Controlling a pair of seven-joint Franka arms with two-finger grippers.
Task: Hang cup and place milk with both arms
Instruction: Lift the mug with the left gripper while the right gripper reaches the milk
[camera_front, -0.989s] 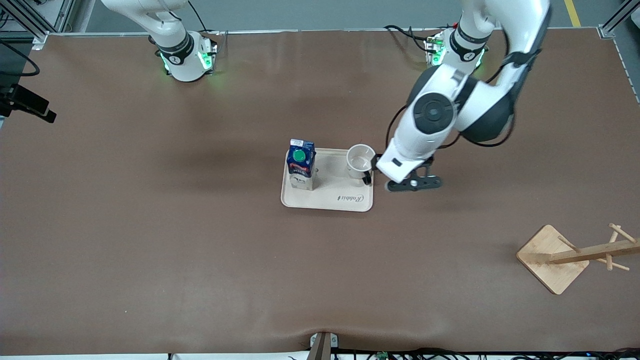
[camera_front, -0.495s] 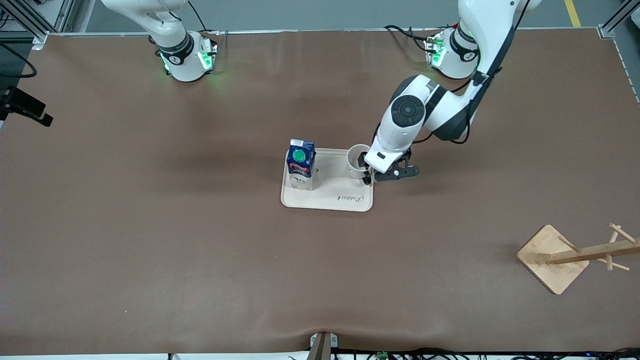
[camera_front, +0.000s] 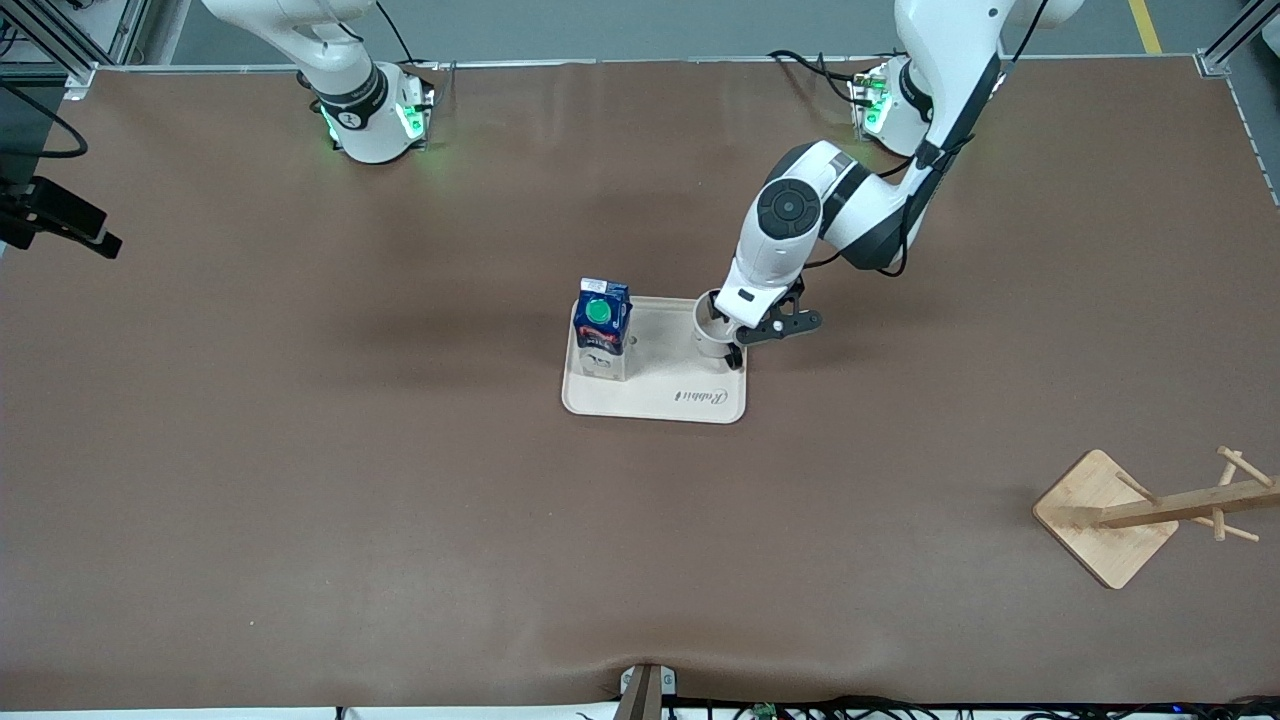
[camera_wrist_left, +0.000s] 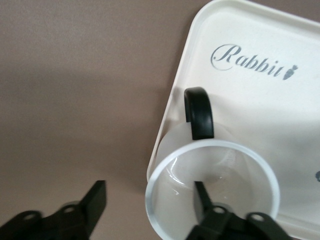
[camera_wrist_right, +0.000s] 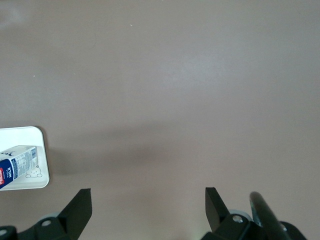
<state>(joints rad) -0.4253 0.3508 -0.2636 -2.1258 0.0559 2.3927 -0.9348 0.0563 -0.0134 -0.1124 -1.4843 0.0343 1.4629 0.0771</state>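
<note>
The white cup stands upright on the beige tray, at the tray's edge toward the left arm's end. Its black handle points toward the front camera. My left gripper is open and straddles the cup's wall: one finger is inside the cup, the other is outside it. The milk, dark blue with a green cap, stands on the same tray toward the right arm's end. My right gripper is open and empty over bare table, with the milk at the edge of its view.
A wooden cup rack on a square wooden base stands near the front camera at the left arm's end of the table. The right arm's base is at the table's edge, and that arm waits high up.
The left arm has lowered and swung toward the tray. Its open gripper went from beside the cup to straddling the cup's wall. The cup and milk have not moved.
</note>
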